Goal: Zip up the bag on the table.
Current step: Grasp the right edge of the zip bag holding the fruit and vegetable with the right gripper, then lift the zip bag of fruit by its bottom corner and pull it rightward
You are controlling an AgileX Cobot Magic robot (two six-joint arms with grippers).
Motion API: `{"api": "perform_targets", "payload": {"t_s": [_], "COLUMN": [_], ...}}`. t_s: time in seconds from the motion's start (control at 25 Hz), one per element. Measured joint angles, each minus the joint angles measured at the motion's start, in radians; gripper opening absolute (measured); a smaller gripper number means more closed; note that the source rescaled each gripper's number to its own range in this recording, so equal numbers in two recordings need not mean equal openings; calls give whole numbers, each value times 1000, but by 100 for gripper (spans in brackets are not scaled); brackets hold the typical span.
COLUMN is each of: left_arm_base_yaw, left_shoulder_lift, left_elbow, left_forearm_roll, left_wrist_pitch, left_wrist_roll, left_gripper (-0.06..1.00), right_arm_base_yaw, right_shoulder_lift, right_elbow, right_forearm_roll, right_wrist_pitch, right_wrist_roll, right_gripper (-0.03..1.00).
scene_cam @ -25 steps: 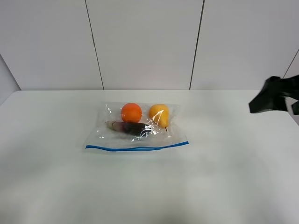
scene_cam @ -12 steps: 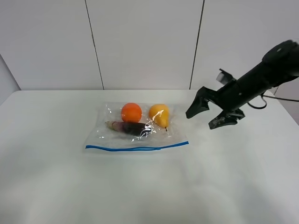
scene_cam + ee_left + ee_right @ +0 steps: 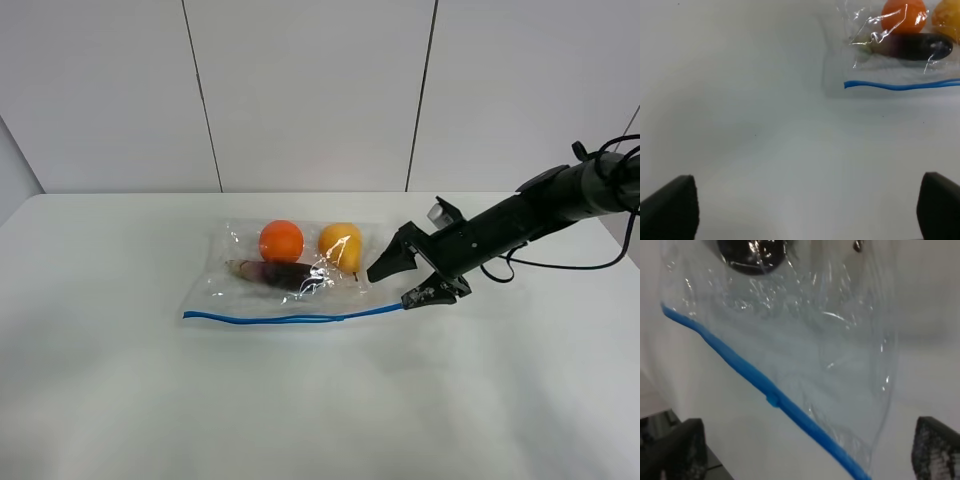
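Light: soft, even brightness is coming from above; the white table [image 3: 120,400] is looking slightly grey toward its near edge.
Shadows: only a pale, diffuse one is lying along the edges of the bag [image 3: 290,290].
Glare: small white glints are shining on the crinkled plastic in every view.
Focus: the dark fingers [image 3: 670,207] of the left gripper [image 3: 805,210] are appearing blurred; those [image 3: 682,450] of the right gripper [image 3: 805,450] are blurring too, while the plastic is looking fairly sharp.

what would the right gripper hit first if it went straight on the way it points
Most likely the right end of the bag, by the blue seal strip; the right gripper aims there, height unclear.
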Motion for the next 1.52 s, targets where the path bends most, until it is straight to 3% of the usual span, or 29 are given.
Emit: {"api": "perform_targets", "payload": {"t_s": [0.44,0.6,0.8,0.92,1.2,1.52], "left_arm_base_yaw": [0,0,0,0,0,0], "left_shoulder_lift": [0,0,0,0,0,0], "left_elbow": [0,0,0,0,0,0], "left_forearm_roll": [0,0,0,0,0,0], "left_wrist_pitch": [1,1,1,1,1,1], "left_wrist_roll": [0,0,0,0,0,0], "left_gripper": [100,100,100,100,100,100], "right_arm_base_yaw": [79,76,75,75,75,75], "right_shoulder_lift": [75,75,75,75,75,75], "right_elbow": [-1,-1,-1,-1,-1,-1], "right_forearm_roll": [34,34,34,34,35,36], "right_wrist_pitch": [-33,-41,-41,-41,-40,-17], "right_wrist_roll": [-51,-53,-55,-56,-56,-57], "right_gripper": [80,66,38,28,21,1]}}
